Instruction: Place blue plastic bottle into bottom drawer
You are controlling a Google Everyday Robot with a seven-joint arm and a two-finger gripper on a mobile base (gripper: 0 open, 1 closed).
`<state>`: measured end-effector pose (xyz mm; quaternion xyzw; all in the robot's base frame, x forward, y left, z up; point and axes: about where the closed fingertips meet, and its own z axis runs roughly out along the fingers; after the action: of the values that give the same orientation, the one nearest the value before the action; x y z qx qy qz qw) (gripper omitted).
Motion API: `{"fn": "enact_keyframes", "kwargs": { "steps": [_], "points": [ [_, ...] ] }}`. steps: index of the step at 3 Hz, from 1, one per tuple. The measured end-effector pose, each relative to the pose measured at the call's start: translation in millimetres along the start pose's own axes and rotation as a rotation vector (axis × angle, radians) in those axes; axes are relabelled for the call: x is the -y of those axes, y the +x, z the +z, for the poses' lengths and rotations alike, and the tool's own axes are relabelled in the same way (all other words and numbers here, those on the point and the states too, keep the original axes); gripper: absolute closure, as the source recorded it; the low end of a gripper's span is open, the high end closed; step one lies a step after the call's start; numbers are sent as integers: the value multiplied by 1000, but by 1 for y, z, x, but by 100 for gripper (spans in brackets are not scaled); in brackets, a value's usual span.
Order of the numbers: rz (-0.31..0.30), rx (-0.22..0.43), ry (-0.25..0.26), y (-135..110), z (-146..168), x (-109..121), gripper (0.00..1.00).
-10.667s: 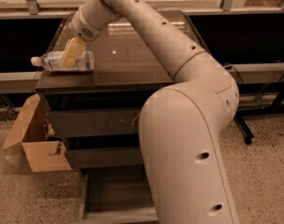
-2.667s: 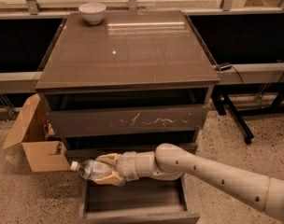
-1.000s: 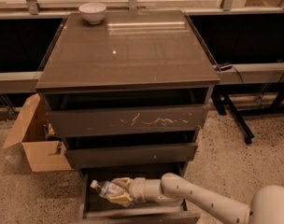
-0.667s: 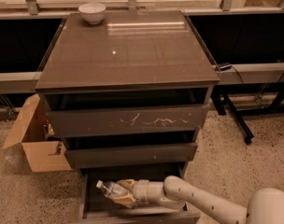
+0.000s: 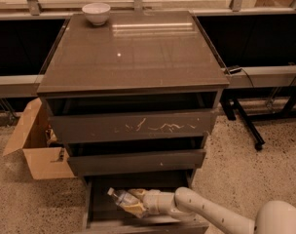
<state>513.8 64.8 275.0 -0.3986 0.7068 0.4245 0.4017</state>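
The bottom drawer [image 5: 101, 213] of the three-drawer cabinet is pulled out, dark inside. My gripper [image 5: 133, 203] reaches in from the lower right and is opening around the blue plastic bottle [image 5: 120, 198]. The bottle lies tilted, its white cap pointing up-left, low inside the drawer at its left-middle. Whether it rests on the drawer floor I cannot tell. My white arm [image 5: 211, 214] stretches along the drawer's front right.
A white bowl [image 5: 96, 12] stands at the back left of the cabinet top [image 5: 133, 48]. The scratched top drawer front [image 5: 138, 126] and plain middle drawer [image 5: 136, 161] sit slightly out. An open cardboard box [image 5: 33, 145] stands on the floor to the left. A black stand [image 5: 243, 121] is at right.
My gripper has carried the bottle from the cabinet top down to the open bottom drawer. In the last second it moved a little to the right.
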Motion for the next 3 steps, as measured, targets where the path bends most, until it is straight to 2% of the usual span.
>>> {"fn": "enact_keyframes", "kwargs": {
  "steps": [1, 2, 3],
  "points": [
    [22, 1, 18, 11, -2, 7, 37],
    [42, 1, 28, 19, -2, 12, 6],
    [42, 1, 29, 19, -3, 12, 0]
  ]
}}
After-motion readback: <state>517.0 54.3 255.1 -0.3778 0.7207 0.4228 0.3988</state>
